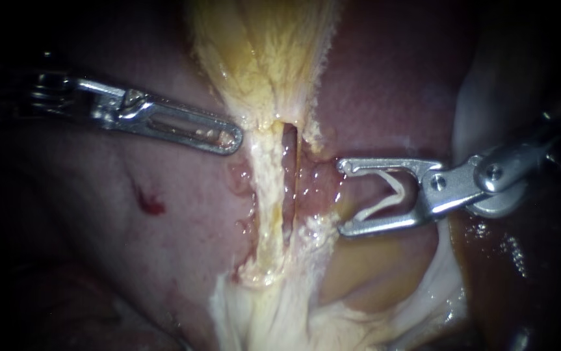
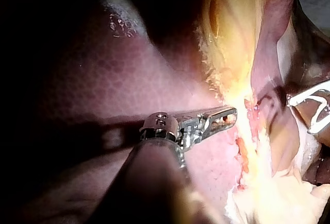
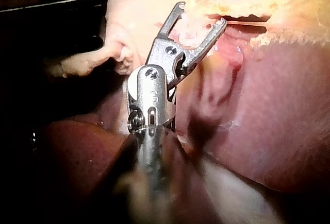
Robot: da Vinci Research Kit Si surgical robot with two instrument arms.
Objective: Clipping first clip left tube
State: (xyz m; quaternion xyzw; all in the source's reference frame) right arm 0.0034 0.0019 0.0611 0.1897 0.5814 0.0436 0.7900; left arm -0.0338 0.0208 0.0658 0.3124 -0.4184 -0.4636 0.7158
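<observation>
The liver (image 1: 117,247) lies smooth, wet and dark red, marked by one small red spot (image 1: 151,207). Over it reaches the left instrument (image 1: 225,136), a slim steel shaft whose slotted end effector is closed flat. Its tip touches the edge of the yellow, stringy tissue (image 1: 260,58) above the tubes. It appears to steady that tissue so the tubes stay stretched and bare, though whether it nips a wisp there is hard to tell.

Just beside the tip runs the left tube (image 1: 266,195), a pale, rough cord. A narrow slit (image 1: 290,169) parts it from the thin, brownish right tube (image 1: 311,188). Neither tube carries a clip yet.

From the right comes the right instrument (image 1: 343,196), its hinged steel end effector spread wide and carrying a white, V-shaped clip (image 1: 391,192) between its two arms. The tips stand just beside the right tube, short of the left one, with the mouth facing both. Spread this far, it looks ready to slide around a tube. To reach the left tube, one arm would likely have to enter the slit.
</observation>
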